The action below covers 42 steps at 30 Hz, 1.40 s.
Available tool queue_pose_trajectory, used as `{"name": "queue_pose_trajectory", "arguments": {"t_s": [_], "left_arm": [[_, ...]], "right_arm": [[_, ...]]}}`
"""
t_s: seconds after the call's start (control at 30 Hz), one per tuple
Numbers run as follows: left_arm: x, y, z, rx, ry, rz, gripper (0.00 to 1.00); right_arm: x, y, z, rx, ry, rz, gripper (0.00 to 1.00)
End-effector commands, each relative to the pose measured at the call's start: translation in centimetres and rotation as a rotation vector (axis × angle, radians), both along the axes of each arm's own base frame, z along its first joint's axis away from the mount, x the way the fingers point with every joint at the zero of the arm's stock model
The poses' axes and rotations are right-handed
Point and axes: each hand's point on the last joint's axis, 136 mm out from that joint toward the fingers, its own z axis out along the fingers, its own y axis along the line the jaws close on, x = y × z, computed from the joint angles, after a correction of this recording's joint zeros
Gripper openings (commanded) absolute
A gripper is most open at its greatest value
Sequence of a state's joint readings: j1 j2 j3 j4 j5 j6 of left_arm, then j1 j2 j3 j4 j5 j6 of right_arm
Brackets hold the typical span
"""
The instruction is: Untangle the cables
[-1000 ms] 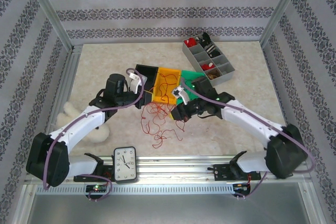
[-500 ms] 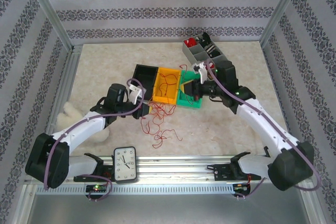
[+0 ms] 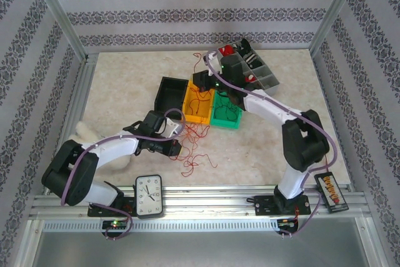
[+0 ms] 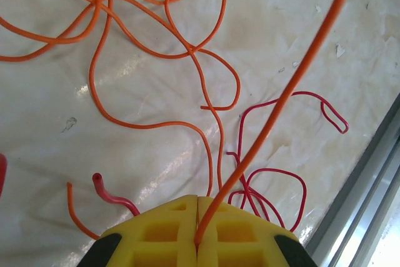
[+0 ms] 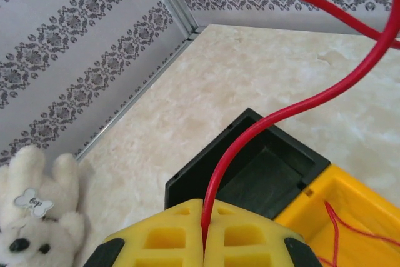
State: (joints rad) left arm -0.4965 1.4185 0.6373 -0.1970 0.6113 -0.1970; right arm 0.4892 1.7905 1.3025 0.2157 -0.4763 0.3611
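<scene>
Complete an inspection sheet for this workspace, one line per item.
Surface: beige marbled table.
Job's things: red and orange cables, tangled, draped over the yellow bin and onto the table.
Clutter: black bin, green bin, grey compartment tray, clock, plush toy.
Tools: left tool shut on an orange cable; right tool shut on a red cable.
Cables: lilac arm cables run along both arms.
Surroundings: patterned walls, metal frame.

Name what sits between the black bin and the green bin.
The yellow bin, in a row with the black bin and green bin, with cables draped across it; top view.
</scene>
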Motion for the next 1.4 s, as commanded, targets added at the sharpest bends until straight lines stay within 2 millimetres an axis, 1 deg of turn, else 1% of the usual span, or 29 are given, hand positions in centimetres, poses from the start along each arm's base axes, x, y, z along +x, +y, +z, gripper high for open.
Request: {"name": "queue_pose_trajectory", "arguments": {"t_s": [0.0, 0.07, 0.17, 0.23, 0.3, 0.53, 0.67, 0.77, 0.9, 1.07, 1.23, 1.37], "left_arm": [[1.2, 0.4, 0.7, 0.038, -0.084, 0.031, 0.00], [1.8, 0.8, 1.1, 0.051, -0.126, 0.058, 0.00], [2.3, 1.0, 1.6, 0.045, -0.167, 0.076, 0.00], [2.4, 1.0, 1.7, 0.045, -0.179, 0.080, 0.00], [2.7, 1.2, 1.7, 0.055, -0.185, 0.087, 0.00], [3.6, 2.1, 1.3, 0.115, -0.214, 0.130, 0.00], [3.9, 2.4, 1.4, 0.130, -0.232, 0.145, 0.00], [4.0, 2.5, 1.5, 0.131, -0.235, 0.147, 0.00], [4.0, 2.4, 1.4, 0.131, -0.227, 0.148, 0.00], [4.0, 2.3, 1.4, 0.125, -0.223, 0.151, 0.00], [4.0, 2.3, 1.5, 0.124, -0.222, 0.147, 0.00], [4.1, 2.1, 1.5, 0.121, -0.221, 0.143, 0.00]], "right_arm": [[1.3, 0.8, -1.2, 0.005, -0.007, -0.036, 0.00], [1.0, 0.8, -3.5, -0.019, 0.025, -0.047, 0.00], [0.4, 0.5, -6.4, -0.050, 0.079, -0.056, 0.00], [-0.2, 0.3, -7.8, -0.067, 0.113, -0.052, 0.00], [-0.8, 0.1, -8.7, -0.088, 0.142, -0.051, 0.00], [-2.2, -1.0, -10.1, -0.198, 0.265, -0.050, 0.00], [-3.2, -1.9, -11.8, -0.318, 0.388, -0.043, 0.00], [-3.9, -1.8, -12.7, -0.365, 0.437, -0.012, 0.00], [-3.8, -1.7, -13.8, -0.365, 0.500, -0.006, 0.00], [-3.7, -1.1, -15.2, -0.377, 0.568, 0.017, 0.00], [-2.7, -1.3, -16.0, -0.427, 0.598, -0.012, 0.00], [-1.8, -1.9, -16.8, -0.528, 0.628, -0.043, 0.01]]}}
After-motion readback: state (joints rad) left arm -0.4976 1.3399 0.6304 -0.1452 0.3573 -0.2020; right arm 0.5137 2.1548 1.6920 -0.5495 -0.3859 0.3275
